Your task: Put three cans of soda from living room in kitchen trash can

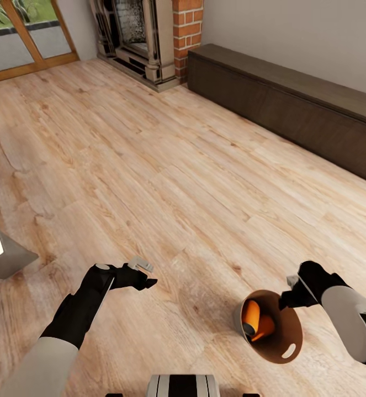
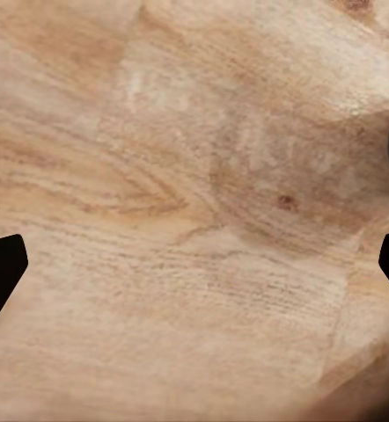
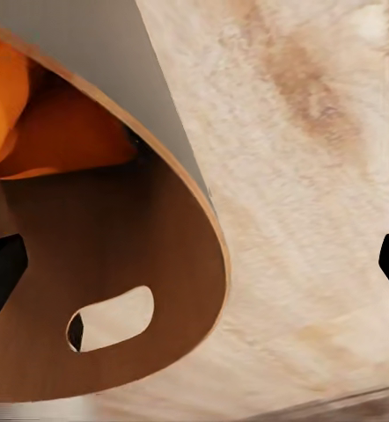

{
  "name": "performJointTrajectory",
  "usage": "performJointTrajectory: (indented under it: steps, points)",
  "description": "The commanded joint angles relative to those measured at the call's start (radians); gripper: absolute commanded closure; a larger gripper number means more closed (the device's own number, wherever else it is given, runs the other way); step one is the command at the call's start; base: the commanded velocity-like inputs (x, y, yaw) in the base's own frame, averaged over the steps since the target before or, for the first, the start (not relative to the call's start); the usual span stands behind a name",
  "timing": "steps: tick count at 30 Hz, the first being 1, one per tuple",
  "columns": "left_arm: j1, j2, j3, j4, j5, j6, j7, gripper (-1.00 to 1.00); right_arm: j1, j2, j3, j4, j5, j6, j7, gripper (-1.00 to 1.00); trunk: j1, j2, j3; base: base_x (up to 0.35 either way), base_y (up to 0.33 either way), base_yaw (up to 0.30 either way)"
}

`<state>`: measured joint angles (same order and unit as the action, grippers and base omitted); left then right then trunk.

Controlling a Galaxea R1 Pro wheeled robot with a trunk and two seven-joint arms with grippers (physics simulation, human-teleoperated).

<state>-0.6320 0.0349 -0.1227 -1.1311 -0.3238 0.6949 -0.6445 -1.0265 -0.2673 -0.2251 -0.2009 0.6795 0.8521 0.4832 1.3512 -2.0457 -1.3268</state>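
Light wood floor (image 1: 166,165) runs across the room to a red-brick fireplace (image 1: 187,27) at the far wall, with a long dark wood bench (image 1: 293,105) stretching away from it along the plain wall and a wood-framed glass door (image 1: 28,38) off in the far corner. At the near edge of the floor, on the robot's left, a corner of a glass-topped table (image 1: 0,248) shows.

Low on the right side the trash can (image 1: 271,325) stands on the floor, its glossy brown-orange inside visible to the robot. The right pincer (image 1: 288,298) is at its rim, and from the right wrist view the rim (image 3: 216,264) passes between the two dark fingertips (image 3: 1,268) — whether they actually press on it I cannot tell. Inside the bin lie orange soda cans (image 1: 254,320), bunched together at the bottom; two orange bodies can be made out, one with its dark end showing, and they appear again in the right wrist view (image 3: 54,132) deep in the bin.

Over on the left, the left pincer (image 1: 141,273) hovers above bare floor, well apart from the bin — its fingers (image 2: 1,272) stand wide apart with nothing but wood grain between them.
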Motion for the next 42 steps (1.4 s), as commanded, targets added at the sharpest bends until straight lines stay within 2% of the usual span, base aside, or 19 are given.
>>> performJointTrajectory:
  steps: [1, 4, 6, 12, 19, 23, 25, 26, 28, 29, 31, 32, 33, 38, 42]
  points:
    - [0.0, 0.0, 0.0, 0.0, 0.0, 0.0, 0.0, -1.0, 0.006, -0.001, -0.001, 0.0, -0.004, -0.004, 0.0, -1.0, -0.004, 0.007, 0.003, 0.0, 0.0, 0.0]
    - [0.0, 0.0, 0.001, 0.001, 0.0, 0.001, 0.0, -1.0, 0.026, -0.002, -0.005, 0.0, -0.019, -0.02, 0.0, -1.0, -0.015, 0.028, 0.013, 0.0, 0.0, 0.0]
    - [0.0, -0.001, 0.001, 0.003, 0.001, 0.001, 0.0, -1.0, 0.074, -0.002, -0.008, 0.0, -0.055, -0.077, -0.004, -1.0, -0.023, 0.042, 0.019, 0.0, 0.0, 0.0]
    - [0.0, -0.001, 0.003, 0.006, -0.001, 0.002, 0.0, -1.0, 0.118, -0.003, -0.01, 0.002, -0.071, -0.119, -0.006, -1.0, -0.046, 0.084, 0.038, 0.0, 0.0, 0.0]
    - [0.0, 0.0, 0.008, 0.029, -0.004, 0.012, 0.021, -1.0, 0.176, -0.004, -0.014, 0.015, -0.079, -0.201, -0.007, -1.0, -0.073, 0.133, 0.06, 0.0, 0.0, 0.0]
    - [0.0, 0.001, 0.011, 0.068, -0.003, 0.013, 0.049, -1.0, 0.216, -0.005, -0.026, 0.019, -0.101, -0.252, -0.007, -1.0, -0.088, 0.161, 0.072, 0.0, 0.0, 0.0]
    - [0.0, 0.004, 0.02, 0.143, 0.002, 0.002, 0.068, -1.0, 0.248, -0.004, -0.032, 0.021, -0.121, -0.293, -0.006, -1.0, -0.096, 0.175, 0.078, 0.0, 0.0, 0.0]
    - [0.0, 0.006, 0.044, 0.215, 0.01, -0.023, 0.08, -1.0, 0.263, -0.005, -0.035, 0.022, -0.13, -0.314, -0.007, -1.0, -0.1, 0.182, 0.082, 0.0, 0.0, 0.0]
    - [0.0, 0.007, 0.083, 0.285, 0.014, -0.062, 0.095, -1.0, 0.277, -0.005, -0.036, 0.024, -0.136, -0.331, -0.007, -1.0, -0.107, 0.196, 0.088, 0.0, 0.0, 0.0]
    - [0.0, 0.008, 0.126, 0.347, 0.016, -0.099, 0.116, -1.0, 0.292, -0.006, -0.038, 0.027, -0.14, -0.35, -0.007, -1.0, -0.111, 0.203, 0.091, 0.0, 0.0, 0.0]
    - [0.0, 0.009, 0.177, 0.417, 0.018, -0.14, 0.152, -1.0, 0.314, -0.007, -0.039, 0.032, -0.144, -0.391, -0.007, -1.0, -0.119, 0.217, 0.097, 0.0, 0.0, 0.0]
    - [0.0, 0.009, 0.189, 0.436, 0.019, -0.149, 0.163, -1.0, 0.322, -0.007, -0.039, 0.035, -0.144, -0.406, -0.007, -1.0, -0.123, 0.224, 0.1, 0.0, 0.0, 0.0]
    - [0.001, 0.012, 0.212, 0.484, 0.02, -0.181, 0.188, -1.0, 0.342, -0.007, -0.04, 0.048, -0.146, -0.448, -0.008, -1.0, -0.127, 0.231, 0.104, 0.0, 0.0, 0.0]
    - [0.007, 0.028, 0.245, 0.589, 0.022, -0.269, 0.226, -1.0, 0.364, -0.007, -0.041, 0.076, -0.148, -0.52, -0.01, -1.0, -0.146, 0.266, 0.119, 0.0, 0.0, 0.0]
    - [0.022, 0.064, 0.295, 0.69, 0.022, -0.362, 0.259, -1.0, 0.37, -0.005, -0.04, 0.087, -0.148, -0.563, -0.009, -1.0, -0.161, 0.294, 0.132, 0.0, 0.0, 0.0]
